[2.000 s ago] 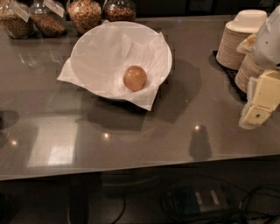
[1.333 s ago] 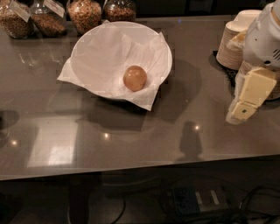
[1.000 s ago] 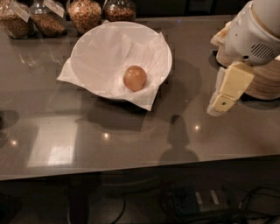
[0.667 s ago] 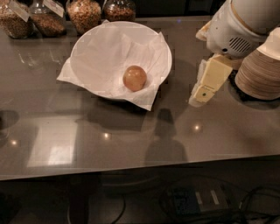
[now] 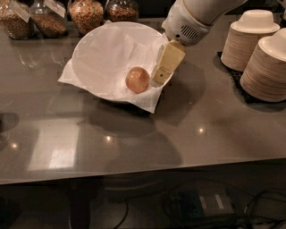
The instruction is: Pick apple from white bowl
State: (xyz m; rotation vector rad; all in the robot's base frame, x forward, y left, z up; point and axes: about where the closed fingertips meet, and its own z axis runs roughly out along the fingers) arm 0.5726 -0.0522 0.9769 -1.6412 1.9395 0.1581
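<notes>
The apple (image 5: 137, 79) is a small yellowish-tan fruit with a reddish blush. It lies in the right part of the white bowl (image 5: 96, 53), which is lined with crinkled white paper. The bowl stands on the grey table at the back middle. My gripper (image 5: 160, 77) hangs from the white arm that comes in from the upper right. Its cream-coloured finger points down over the bowl's right rim, just right of the apple. It holds nothing that I can see.
Two tall stacks of beige paper bowls (image 5: 261, 49) stand on a dark mat at the right. Several glass jars of grains and nuts (image 5: 85, 13) line the back edge. The grey table (image 5: 134, 134) ends at a front edge below; cables lie on the floor.
The gripper and arm have swung left from beside the paper bowl stacks to the white bowl's right rim, close to the apple. The apple and the bowl have not moved.
</notes>
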